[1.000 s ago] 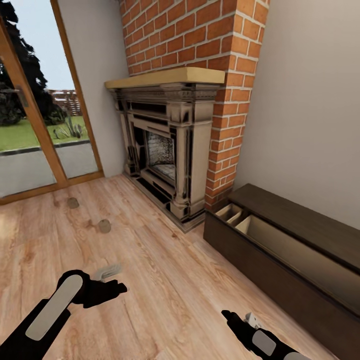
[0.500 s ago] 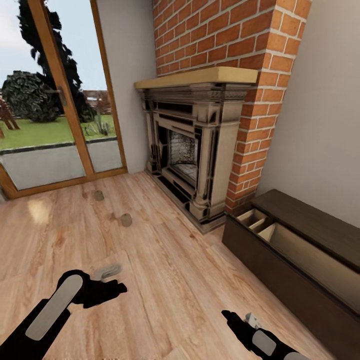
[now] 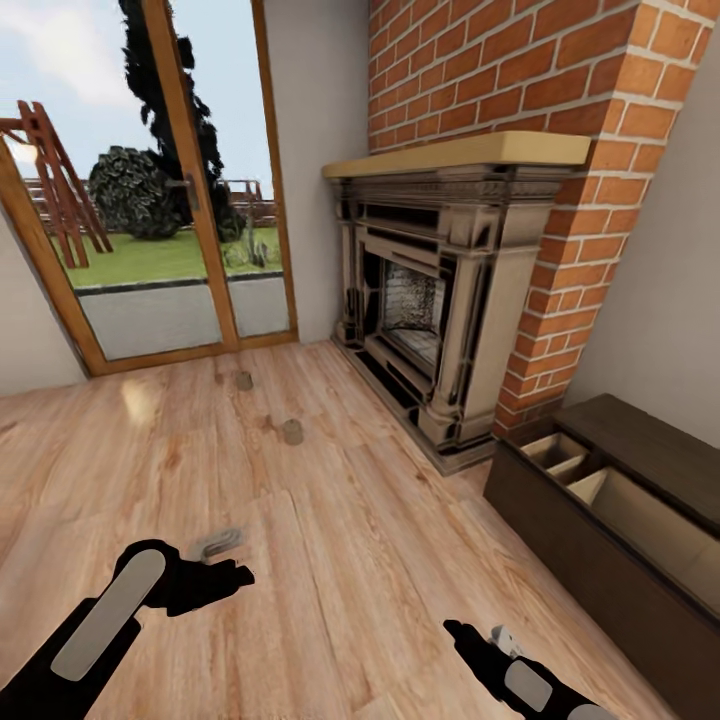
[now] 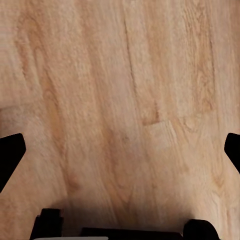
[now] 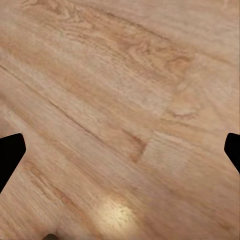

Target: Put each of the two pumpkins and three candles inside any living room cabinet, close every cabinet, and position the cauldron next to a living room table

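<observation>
Two stubby tan candles stand on the plank floor, one (image 3: 243, 380) near the glass door and one (image 3: 292, 432) in front of the fireplace. The dark-brown cabinet (image 3: 585, 560) lies along the right wall with its pull-out compartment open, showing light dividers inside. My left gripper (image 3: 236, 574) hovers over bare floor, well short of the candles; in the left wrist view it (image 4: 120, 150) is open with floor between the fingers. My right gripper (image 3: 458, 630) is low and left of the cabinet, also open (image 5: 120, 150). The pumpkins, cauldron and table are out of view.
A brick fireplace (image 3: 440, 300) with a wooden mantel juts into the room between the candles and the cabinet. The glass garden door (image 3: 170, 240) fills the back left. Open plank floor (image 3: 340, 560) stretches between my arms and the candles.
The camera has swung left: fireplace, cabinet and candles have slid right in the picture and more of the door shows. Both arms keep their pose.
</observation>
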{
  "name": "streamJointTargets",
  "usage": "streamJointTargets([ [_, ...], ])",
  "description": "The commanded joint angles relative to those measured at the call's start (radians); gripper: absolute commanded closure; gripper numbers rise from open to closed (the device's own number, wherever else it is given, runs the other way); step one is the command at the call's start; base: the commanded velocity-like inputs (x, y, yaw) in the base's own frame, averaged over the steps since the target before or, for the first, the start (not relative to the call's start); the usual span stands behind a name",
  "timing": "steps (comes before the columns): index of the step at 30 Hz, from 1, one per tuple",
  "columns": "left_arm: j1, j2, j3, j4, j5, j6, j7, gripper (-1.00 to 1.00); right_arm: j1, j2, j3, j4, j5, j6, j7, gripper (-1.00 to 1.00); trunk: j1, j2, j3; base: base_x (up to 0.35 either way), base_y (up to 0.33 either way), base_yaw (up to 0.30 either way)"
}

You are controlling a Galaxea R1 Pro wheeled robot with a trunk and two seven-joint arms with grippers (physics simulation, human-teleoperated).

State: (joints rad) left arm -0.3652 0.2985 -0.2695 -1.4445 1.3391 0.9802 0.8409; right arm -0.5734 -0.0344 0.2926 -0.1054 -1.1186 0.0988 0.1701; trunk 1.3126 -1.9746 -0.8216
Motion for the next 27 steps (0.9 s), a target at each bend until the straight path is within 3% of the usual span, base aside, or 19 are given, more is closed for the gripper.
streamJointTargets([
  [1,-0.001,0.001,-0.002,0.0,0.009,0.0,0.01,-1.0,0.0,-0.001,0.008,0.0,-0.01,0.0,0.002,-1.0,0.0,0.0,-0.001,0.0,0.0,0.29],
  [27,-0.001,0.002,-0.002,0.0,0.009,0.0,0.01,-1.0,0.0,-0.001,0.008,0.0,-0.01,-0.011,0.011,-1.0,0.0,0.0,-0.001,0.0,0.0,0.291],
])
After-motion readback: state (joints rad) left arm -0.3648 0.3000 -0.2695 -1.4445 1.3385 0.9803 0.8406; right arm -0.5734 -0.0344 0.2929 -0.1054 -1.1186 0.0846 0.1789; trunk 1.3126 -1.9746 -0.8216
